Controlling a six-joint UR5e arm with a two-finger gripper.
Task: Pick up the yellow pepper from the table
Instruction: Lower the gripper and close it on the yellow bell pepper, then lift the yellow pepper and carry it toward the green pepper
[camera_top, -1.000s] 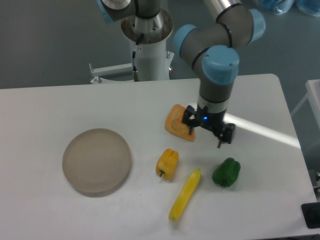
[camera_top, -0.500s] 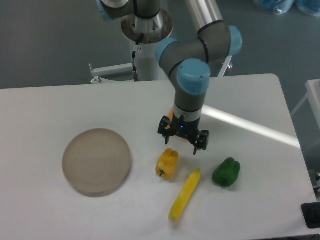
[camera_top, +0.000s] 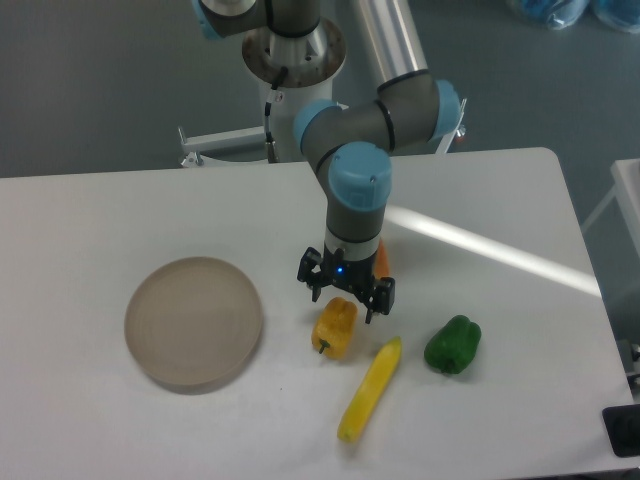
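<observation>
Black two-finger gripper (camera_top: 345, 297) spread wide, positioned just above stubby yellow-orange bell pepper (camera_top: 335, 326) lying on white tabletop (camera_top: 520, 330). Risks judged: pepper rolled by off-centre closing; long slim yellow chili-shaped piece (camera_top: 369, 390) nudged, lying just beside.

A stubby yellow-orange bell pepper (camera_top: 335, 326) with a short green stem lies on a plain white tabletop (camera_top: 120, 210), alongside a bright yellow chili-shaped piece (camera_top: 369, 390), a dark green pepper (camera_top: 453, 344) and a round beige disc (camera_top: 194, 322).
</observation>
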